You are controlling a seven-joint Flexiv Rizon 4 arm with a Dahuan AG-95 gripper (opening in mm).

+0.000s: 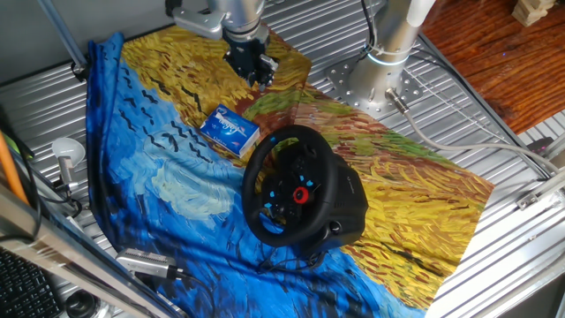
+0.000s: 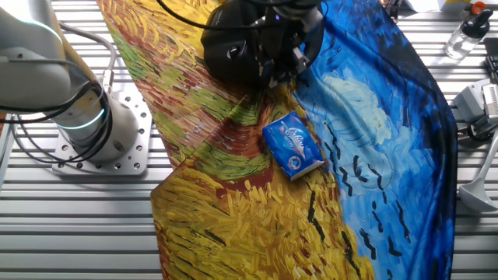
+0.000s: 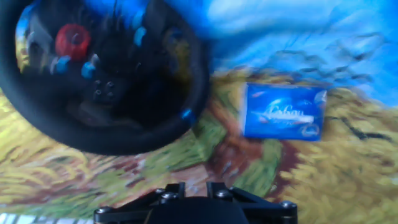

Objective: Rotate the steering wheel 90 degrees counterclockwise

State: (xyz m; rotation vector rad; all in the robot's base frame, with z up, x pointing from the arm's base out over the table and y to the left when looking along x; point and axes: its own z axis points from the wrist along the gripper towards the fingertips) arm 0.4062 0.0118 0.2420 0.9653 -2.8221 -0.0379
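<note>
Steering wheel on bulky black base, set on painted cloth over ribbed metal worktop. Sits where cloth's blue part meets yellow part. Black rim tilted up toward one fixed view; hub with one red round button and several small blue buttons. No brand mark legible on hub or base.

Small blue-and-white box lying flat on cloth just beside wheel, not touching rim. White script lettering on lid, seen in hand view and other fixed view; too blurred to read with confidence. Red spot at one corner of lid in other fixed view.

Pincer hanging above green-and-brown part of cloth, to the side of the gap between wheel and box, well apart from rim. Holding nothing. Fingers dark against dark body; narrow gap between them in hand view, so nearly closed. Hand view shows black pincer body and two fingertips along bottom edge, wheel upper left, box to right.

Arm's silver column on round base plate bolted to worktop at cloth's edge; grey cables trailing off over the ribs. White bottle at far edge in other fixed view. Wooden surface beyond worktop in one fixed view.
</note>
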